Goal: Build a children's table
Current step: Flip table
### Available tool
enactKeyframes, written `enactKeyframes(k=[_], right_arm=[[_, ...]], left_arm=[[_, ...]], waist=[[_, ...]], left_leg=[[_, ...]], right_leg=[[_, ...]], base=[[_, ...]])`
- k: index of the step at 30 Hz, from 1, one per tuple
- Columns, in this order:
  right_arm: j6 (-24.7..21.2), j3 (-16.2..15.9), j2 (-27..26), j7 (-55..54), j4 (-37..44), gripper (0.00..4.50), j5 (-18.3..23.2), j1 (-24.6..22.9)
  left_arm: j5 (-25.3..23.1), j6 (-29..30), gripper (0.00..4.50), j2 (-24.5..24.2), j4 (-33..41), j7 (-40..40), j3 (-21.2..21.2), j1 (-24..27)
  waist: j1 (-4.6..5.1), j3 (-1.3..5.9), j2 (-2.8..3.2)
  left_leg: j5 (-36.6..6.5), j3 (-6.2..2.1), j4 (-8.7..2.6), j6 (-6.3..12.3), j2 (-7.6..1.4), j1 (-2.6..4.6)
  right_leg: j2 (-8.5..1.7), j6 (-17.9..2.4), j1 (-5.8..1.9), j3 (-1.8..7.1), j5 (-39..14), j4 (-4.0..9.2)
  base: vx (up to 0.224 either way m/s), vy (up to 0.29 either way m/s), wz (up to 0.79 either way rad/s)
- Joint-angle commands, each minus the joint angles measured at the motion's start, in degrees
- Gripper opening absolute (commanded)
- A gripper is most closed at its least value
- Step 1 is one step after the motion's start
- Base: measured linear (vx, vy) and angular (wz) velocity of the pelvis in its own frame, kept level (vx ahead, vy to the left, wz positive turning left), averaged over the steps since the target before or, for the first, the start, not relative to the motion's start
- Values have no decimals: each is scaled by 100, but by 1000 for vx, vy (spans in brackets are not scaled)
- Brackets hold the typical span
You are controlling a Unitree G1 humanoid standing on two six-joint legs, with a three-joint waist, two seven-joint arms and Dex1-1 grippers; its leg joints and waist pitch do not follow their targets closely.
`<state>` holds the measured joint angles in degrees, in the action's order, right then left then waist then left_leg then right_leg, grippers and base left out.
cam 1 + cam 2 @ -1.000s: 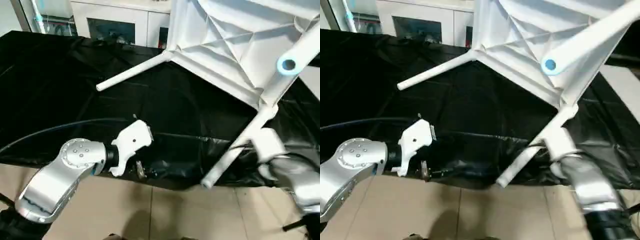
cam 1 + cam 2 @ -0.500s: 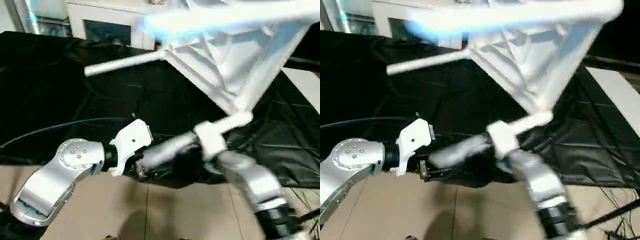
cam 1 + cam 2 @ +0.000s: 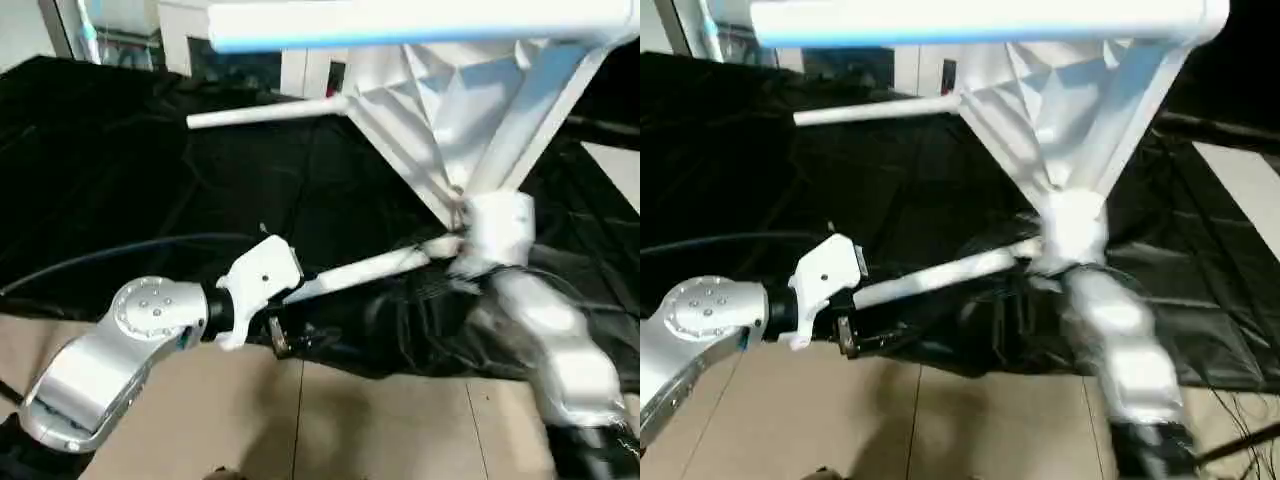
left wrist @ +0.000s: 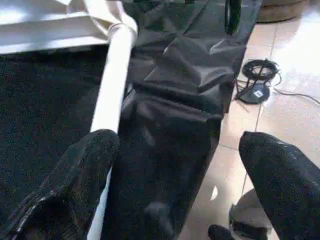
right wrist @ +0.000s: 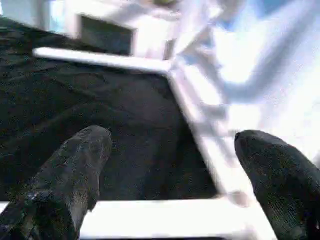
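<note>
The children's table is tipped up over the black cloth, its white tabletop [image 3: 430, 100] showing its ribbed underside. One white leg [image 3: 265, 112] points left from a far corner. Another leg [image 3: 420, 25], with a blue end, runs across above. A third leg [image 3: 355, 270] reaches from the near corner toward my left wrist. My left gripper [image 4: 177, 150] is open, with that leg [image 4: 112, 85] passing close by one finger [image 4: 75, 185]. My right gripper [image 5: 172, 150] is open beside the near corner, and a leg [image 5: 165, 217] lies across between its fingers, not clamped.
A black cloth [image 3: 120, 170] covers the work surface, its front edge hanging over a tiled floor [image 3: 380, 420]. A white cabinet with glass doors [image 3: 240, 55] stands behind. A black cable [image 3: 110, 255] runs to my left arm. Coiled cables [image 4: 257, 82] lie on the floor.
The table has turned: the near leg swung from pointing at the floor to pointing left toward my left wrist, and the blue-ended leg went level overhead. My right arm moved up beside the corner.
</note>
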<state>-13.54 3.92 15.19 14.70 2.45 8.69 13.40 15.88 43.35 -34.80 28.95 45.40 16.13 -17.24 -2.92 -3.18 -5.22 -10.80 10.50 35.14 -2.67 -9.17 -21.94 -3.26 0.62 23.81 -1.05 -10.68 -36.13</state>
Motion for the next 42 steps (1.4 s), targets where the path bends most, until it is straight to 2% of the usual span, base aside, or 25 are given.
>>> enactKeyframes(k=[1,2,3,4,6,7,8,10,11,14,15,17,18,20,21,22,23,24,25,27,28,30,35,38,42], right_arm=[[536,488,148,-406,-168,444,-222,145],[688,625,170,-528,-279,444,-250,226],[791,712,201,-631,-401,444,-274,316],[917,792,219,-607,-575,444,-182,430],[1083,821,288,-593,-847,444,-168,598],[1206,870,335,-514,-1211,444,-81,833],[1206,870,335,-514,-1211,444,-81,833],[1485,929,433,-410,-2186,444,29,1456],[1539,927,460,-326,-2488,444,49,1651],[1545,884,530,-52,-3319,444,43,2194],[1540,883,537,-16,-3449,444,31,2276],[1710,931,624,83,-4575,444,-83,2971],[1710,931,624,83,-4575,444,-83,2971],[1796,939,700,238,-5267,444,-86,3379],[1810,939,714,251,-5374,444,-91,3443],[1829,970,754,252,-5665,444,-79,3631],[1905,1007,806,210,-5980,444,-67,3831],[1913,1018,815,203,-6013,444,-59,3857],[1933,1046,837,182,-6096,444,-38,3923],[2001,1084,890,187,-6319,444,-1,4068],[2089,1082,952,136,-6485,444,-42,4170],[2139,1116,987,117,-6589,444,-30,4237],[2503,1224,1121,109,-6992,444,-2,4411],[2513,1308,1215,142,-7266,444,56,4527],[2357,1360,1249,258,-7439,444,101,4627]], left_arm=[[-38,-31,450,60,22,-37,111,-87],[-36,-39,450,81,6,-46,128,-110],[-36,-44,450,96,-9,-50,139,-130],[-39,-51,450,114,-16,-50,154,-152],[-29,-59,450,147,-20,-50,164,-183],[-12,-58,450,187,-15,-51,177,-221],[-12,-58,450,187,-15,-51,177,-221],[-4,-75,450,266,-16,-73,209,-290],[-5,-84,450,290,-24,-85,211,-304],[-12,-109,450,330,-49,-119,198,-316],[-14,-112,450,336,-51,-125,194,-316],[-11,-114,450,373,-61,-194,106,-313],[-11,-114,450,373,-61,-194,106,-313],[-5,-96,450,362,-54,-224,38,-303],[-3,-93,450,358,-49,-229,26,-298],[10,-76,450,352,-24,-248,-13,-277],[39,-45,450,366,6,-282,-67,-249],[39,-43,450,372,10,-293,-74,-243],[40,-38,450,386,20,-323,-93,-228],[41,-38,450,420,28,-380,-124,-205],[67,-34,450,462,32,-422,-158,-176],[76,-28,450,480,37,-450,-173,-155],[97,-7,450,487,80,-504,-190,-80],[97,-16,450,461,60,-494,-199,-87],[99,-9,450,437,59,-487,-222,-93]], waist=[[-14,307,84],[-5,303,82],[-10,303,110],[17,308,102],[25,311,118],[40,311,110],[54,320,102],[70,318,118],[83,342,103],[74,342,108],[56,350,102],[62,361,64],[67,360,78],[27,355,77],[28,358,47],[24,360,59],[13,351,22],[6,350,42],[3,343,9],[-15,340,26],[-37,328,-25],[-34,324,-12],[-65,301,-43],[-73,303,-17],[-81,300,-26]], left_leg=[[-1600,-150,-496,-421,-321,107],[-1683,-141,-480,-406,-311,131],[-1686,-147,-482,-411,-313,130],[-1679,-150,-484,-407,-303,113],[-1756,-147,-472,-380,-304,135],[-1784,-150,-472,-368,-302,123],[-1777,-150,-461,-340,-298,121],[-1775,-159,-456,-321,-296,106],[-1734,-149,-433,-300,-287,97],[-1562,-134,-419,-229,-287,76],[-1508,-122,-404,-216,-294,89],[-1379,-125,-396,-181,-289,64],[-1375,-125,-386,-178,-289,65],[-1235,-107,-378,-128,-298,64],[-1173,-107,-374,-108,-296,55],[-1123,-104,-368,-75,-292,49],[-1143,-101,-361,-53,-296,50],[-1152,-98,-361,-51,-296,56],[-1143,-87,-357,-38,-303,59],[-1121,-89,-358,-32,-304,58],[-1143,-87,-360,-26,-311,64],[-1165,-90,-365,-44,-312,59],[-1346,-86,-369,-87,-307,71],[-1358,-93,-370,-86,-309,71],[-1336,-93,-366,-53,-305,57]], right_leg=[[-384,-622,-201,226,-1704,478],[-368,-602,-184,227,-1816,493],[-374,-597,-184,227,-1831,490],[-352,-599,-194,217,-1810,486],[-351,-615,-178,211,-1820,487],[-350,-633,-185,201,-1841,489],[-350,-660,-192,199,-1819,487],[-361,-727,-193,190,-1827,474],[-355,-770,-214,184,-1755,475],[-345,-899,-235,184,-1496,452],[-349,-909,-225,189,-1418,450],[-357,-1055,-253,167,-1265,413],[-363,-1103,-245,165,-1269,402],[-356,-1138,-257,168,-1043,390],[-352,-1154,-264,163,-977,380],[-359,-1213,-266,159,-902,364],[-372,-1220,-265,157,-1013,368],[-368,-1219,-263,156,-1050,380],[-369,-1216,-250,158,-1040,383],[-367,-1212,-250,158,-1025,376],[-379,-1188,-240,152,-1163,376],[-377,-1190,-238,148,-1203,381],[-364,-1074,-205,143,-1450,410],[-369,-1083,-199,142,-1428,401],[-360,-1129,-209,137,-1302,392]], base=[[0,0,0],[0,0,0],[0,0,0],[0,0,0],[0,0,0],[0,0,0],[0,0,0],[0,0,0],[0,0,0],[0,0,0],[0,0,0],[0,0,0],[0,0,0],[0,0,0],[0,0,0],[0,0,0],[0,0,0],[0,0,0],[0,0,0],[0,0,0],[0,0,0],[0,0,0],[0,0,0],[0,0,0],[0,0,0]])
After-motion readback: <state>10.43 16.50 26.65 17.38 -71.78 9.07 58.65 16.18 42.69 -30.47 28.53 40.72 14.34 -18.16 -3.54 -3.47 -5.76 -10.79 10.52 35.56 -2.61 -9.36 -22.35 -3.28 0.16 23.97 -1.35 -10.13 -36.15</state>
